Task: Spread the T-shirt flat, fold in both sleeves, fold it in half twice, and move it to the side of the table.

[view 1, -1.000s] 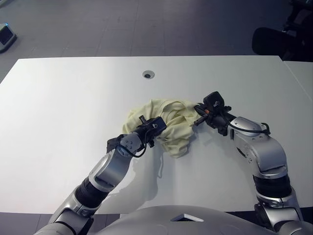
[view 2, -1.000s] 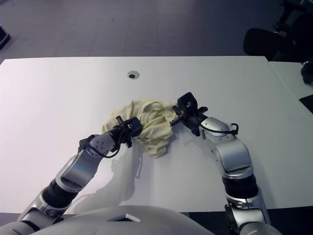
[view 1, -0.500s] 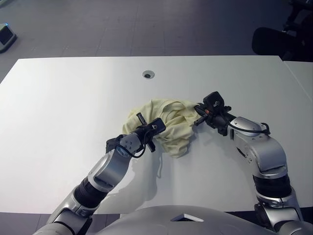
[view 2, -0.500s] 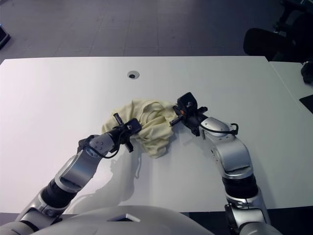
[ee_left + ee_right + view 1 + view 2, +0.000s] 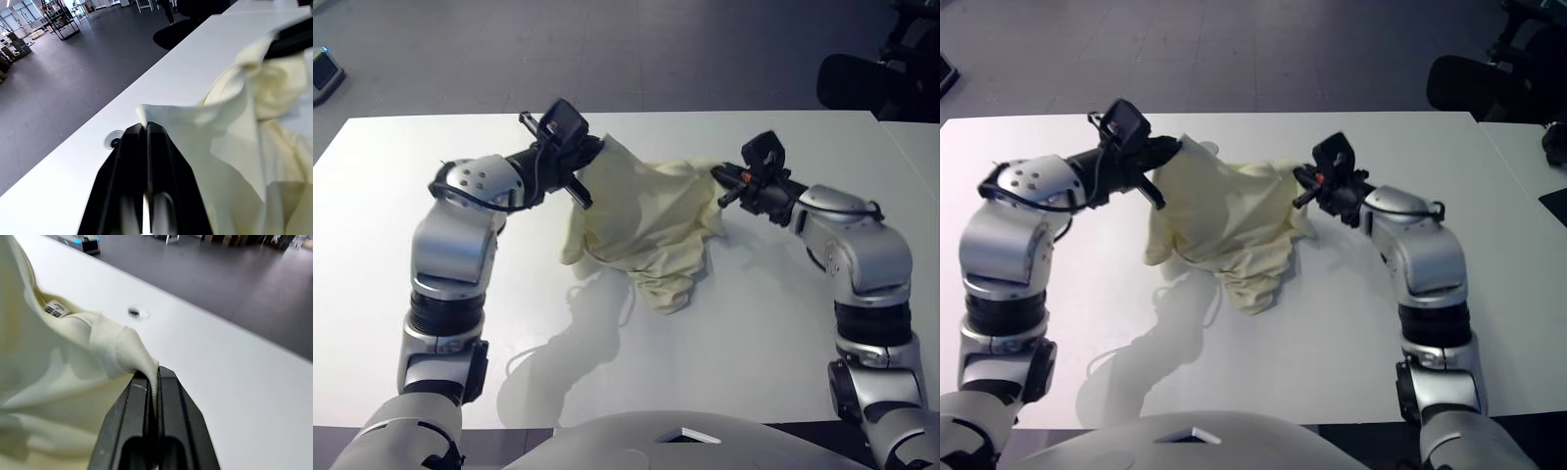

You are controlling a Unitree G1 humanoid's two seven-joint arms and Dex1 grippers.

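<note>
Pale yellow T-shirt (image 5: 646,220) hangs bunched between the two grippers over the middle of the white table (image 5: 431,294), not spread flat. Its lowest fold droops toward the robot and seems to touch the tabletop, though contact is hard to confirm from the head views. Left gripper (image 5: 582,162) is held up above the table on the left side of the shirt, fingers pressed together on a corner of the fabric, which sticks out past the tips in the left wrist view. Right gripper (image 5: 720,186) is at about the same height on the shirt's right side, fingers closed tight on a ribbed edge of cloth; a sewn label shows just inside that edge in the right wrist view. Behind the shirt, a small round cable hole (image 5: 138,312) sits in the tabletop. Beyond the far edge, grey floor with a dark chair (image 5: 862,83) at far right.
</note>
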